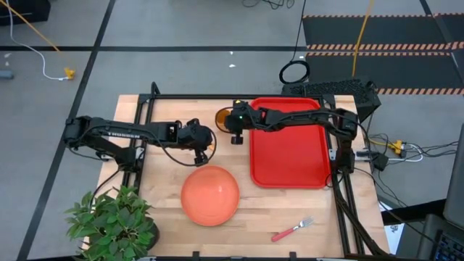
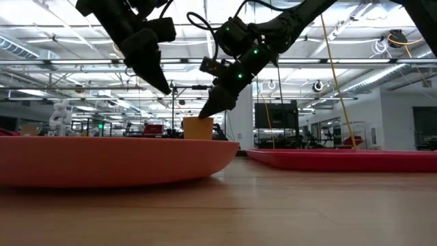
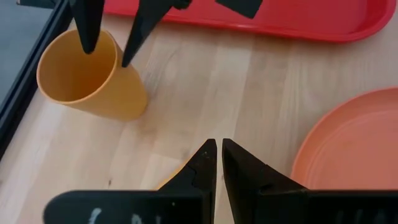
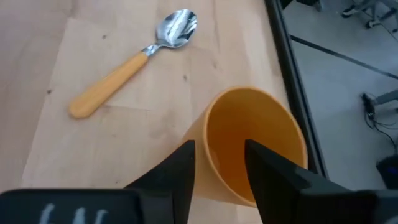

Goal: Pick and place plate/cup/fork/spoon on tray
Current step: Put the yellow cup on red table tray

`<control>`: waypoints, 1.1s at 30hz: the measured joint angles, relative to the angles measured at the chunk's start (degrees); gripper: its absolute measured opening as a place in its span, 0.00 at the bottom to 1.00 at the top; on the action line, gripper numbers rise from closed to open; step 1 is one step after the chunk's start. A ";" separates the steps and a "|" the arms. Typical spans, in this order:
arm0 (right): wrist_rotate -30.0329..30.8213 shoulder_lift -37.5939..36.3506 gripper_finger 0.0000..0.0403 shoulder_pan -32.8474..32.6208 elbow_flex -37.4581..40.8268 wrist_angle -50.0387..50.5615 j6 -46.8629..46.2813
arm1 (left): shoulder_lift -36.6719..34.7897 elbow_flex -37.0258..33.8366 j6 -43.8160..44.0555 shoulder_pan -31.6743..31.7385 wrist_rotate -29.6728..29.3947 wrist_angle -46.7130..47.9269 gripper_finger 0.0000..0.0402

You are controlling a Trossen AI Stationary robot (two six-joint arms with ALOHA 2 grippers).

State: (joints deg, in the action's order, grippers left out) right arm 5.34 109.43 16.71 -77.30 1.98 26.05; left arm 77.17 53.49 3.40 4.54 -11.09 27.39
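The orange cup (image 4: 261,137) stands upright on the wood table just left of the red tray (image 1: 290,145); it also shows in the low view (image 2: 198,128). My right gripper (image 4: 221,155) is open at the cup's rim, reaching over the tray from the right. The spoon (image 4: 124,71) lies flat on the table to the front left of the cup. My left gripper (image 3: 219,144) is shut and empty, above the table between cup and plate (image 1: 210,194). The fork (image 1: 292,230) lies near the front edge. My right gripper comes at the cup from above, slanting down. One finger (image 3: 87,25) reaches inside the cup's mouth and the other (image 3: 140,31) stands outside its wall (image 3: 121,74), on the near side. I cannot tell whether either finger touches the wall. The cup rests on the table.
A potted plant (image 1: 112,221) stands at the near left corner. A black frame rail (image 4: 289,68) runs along the table's far edge right behind the cup. Bare wood lies between the plate and the tray.
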 joint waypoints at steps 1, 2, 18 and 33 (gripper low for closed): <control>-0.13 0.02 0.34 0.00 0.00 -0.04 0.15 | 0.00 0.00 0.05 -0.05 0.02 -0.13 0.08; -0.21 0.00 0.34 0.00 0.00 -0.06 0.17 | 0.00 0.00 0.11 -0.09 0.01 -0.22 0.08; -2.86 -0.09 0.20 1.29 1.29 0.55 4.96 | 0.01 0.00 0.37 -0.11 0.02 -0.61 0.08; -2.28 -0.86 0.01 1.33 1.38 3.43 7.51 | 0.00 0.00 0.33 -0.11 0.02 -0.58 0.08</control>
State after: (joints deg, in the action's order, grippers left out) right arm 3.06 108.57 18.04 -75.92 5.40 33.56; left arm 77.17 53.49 3.73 4.43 -11.07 26.81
